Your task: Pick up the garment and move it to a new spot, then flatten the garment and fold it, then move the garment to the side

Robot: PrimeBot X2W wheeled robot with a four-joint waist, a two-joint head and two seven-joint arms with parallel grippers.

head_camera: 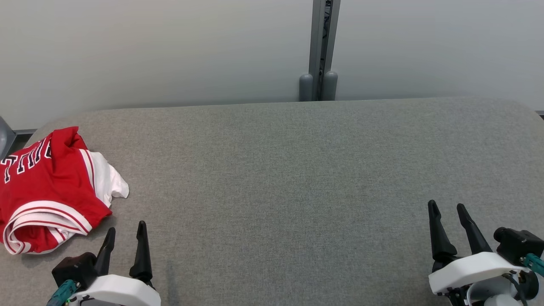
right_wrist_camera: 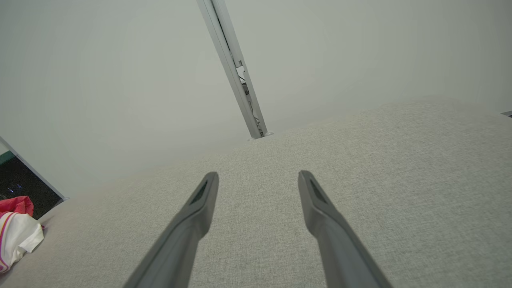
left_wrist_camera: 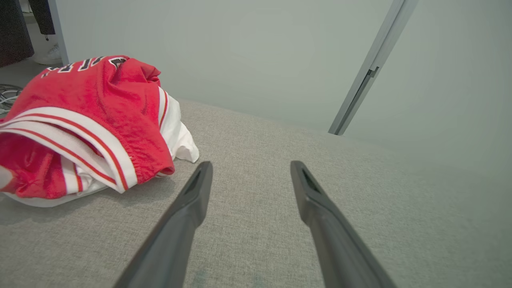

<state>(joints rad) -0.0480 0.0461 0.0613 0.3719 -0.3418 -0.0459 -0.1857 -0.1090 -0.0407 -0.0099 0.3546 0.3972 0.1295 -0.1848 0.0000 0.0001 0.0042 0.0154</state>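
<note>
The garment [head_camera: 46, 187] is a crumpled red jersey with white trim and dark lettering, lying in a heap at the far left of the grey fabric surface [head_camera: 276, 178]. My left gripper [head_camera: 126, 229] stands open just to the right of and nearer than the heap, apart from it, with nothing between its fingers. In the left wrist view the garment [left_wrist_camera: 88, 120] lies left of the open left gripper [left_wrist_camera: 251, 166]. My right gripper [head_camera: 447, 206] rests open at the lower right, far from the garment. The right wrist view shows the open right gripper [right_wrist_camera: 258, 176] over bare fabric and the garment [right_wrist_camera: 16, 228] at its far left edge.
A pale wall runs behind the surface, with a grey vertical post [head_camera: 321, 51] at its middle. The surface's left edge lies close beside the garment, with dark floor beyond it [right_wrist_camera: 24, 184]. The wide stretch of grey fabric between the two grippers is bare.
</note>
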